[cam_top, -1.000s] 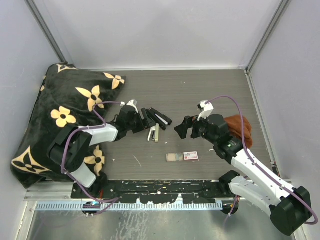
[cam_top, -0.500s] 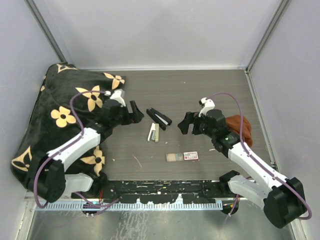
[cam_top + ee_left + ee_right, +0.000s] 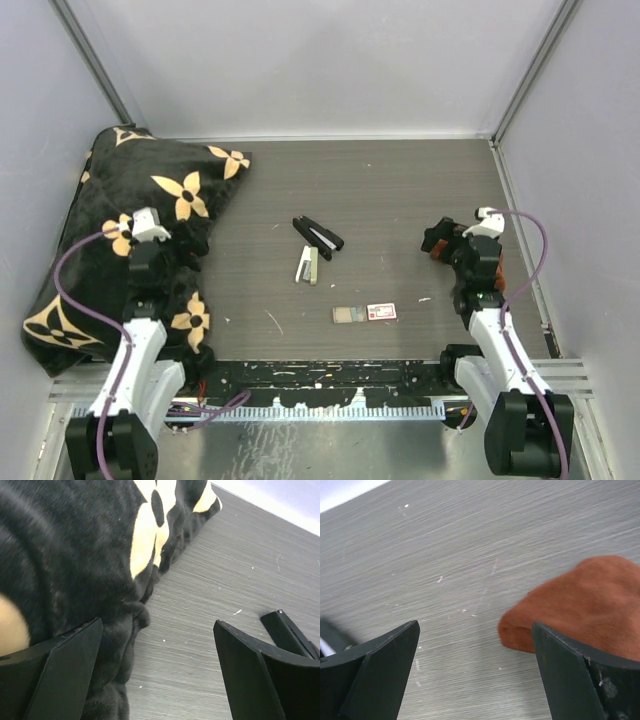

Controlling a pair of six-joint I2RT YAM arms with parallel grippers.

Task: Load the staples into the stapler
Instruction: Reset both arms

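Risks, judged from the layout:
- Staples (image 3: 347, 315) are a short thin strip lying flat on the table (image 3: 400, 190), just beside a small red/white box (image 3: 381, 312). Wide fingers coming down could catch the box w/ the strip, or skid the strip along the top. Too hard a squeeze prob. snaps it into bits.
- Stapler (image 3: 318, 234) lies loose mid-table w/ nothing bracing it. Pushing a strip in w/ one arm would likely shove it away, so it needs the 2nd gripper as a stop.
- Can't tell from above whether the staple channel is exposed. If not, insertion jams.
- Pale oblong (image 3: 308, 267) sits at the stapler's near end and is easy to mistake for the strip.
- L gripper (image 3: 157, 625) hangs at the edge of a plush blanket (image 3: 60, 555). A low sweep could snag the pile & drag it.
- R gripper (image 3: 475, 626) is next to a rust-orange cloth (image 3: 570, 605), same snag risk.

Grippers: both spread wide w/ nothing between the fingers. Each is well apart from stapler & staples, out toward its own side.

Staples' look: silvery-grey w/ a dull sheen, a short block. Too small in the overhead view to make out single legs. They sit near the front edge, approx. centre, on the near side of the stapler, between the two arms.
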